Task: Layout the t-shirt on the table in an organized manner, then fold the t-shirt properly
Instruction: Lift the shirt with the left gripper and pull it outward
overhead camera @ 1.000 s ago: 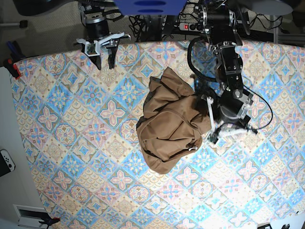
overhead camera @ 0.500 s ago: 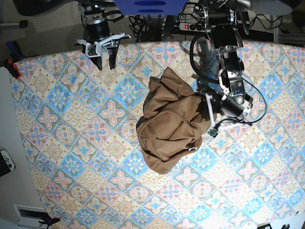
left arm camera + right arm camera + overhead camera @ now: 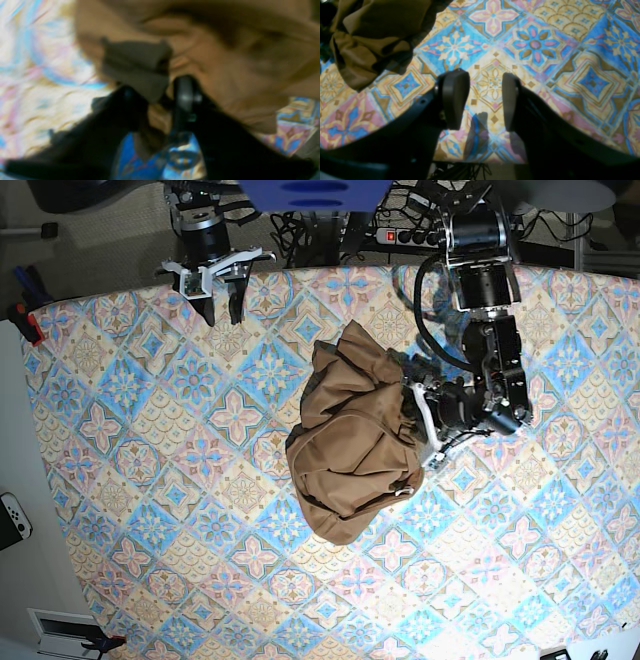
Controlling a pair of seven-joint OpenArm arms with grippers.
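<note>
T-shirt crumpled on surface; nothing laid out. Left end effector pinching its edge; right end effector released, idle.

You have no readable text, label, brand or number in any view; the t-shirt is plain; its small white tag is too tiny to read.

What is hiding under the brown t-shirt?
Only the table with its flowery diamond cloth shows around the crumpled t-shirt. The patch beneath is covered, so anything there cannot be seen. The left gripper pokes into its edge.
</note>
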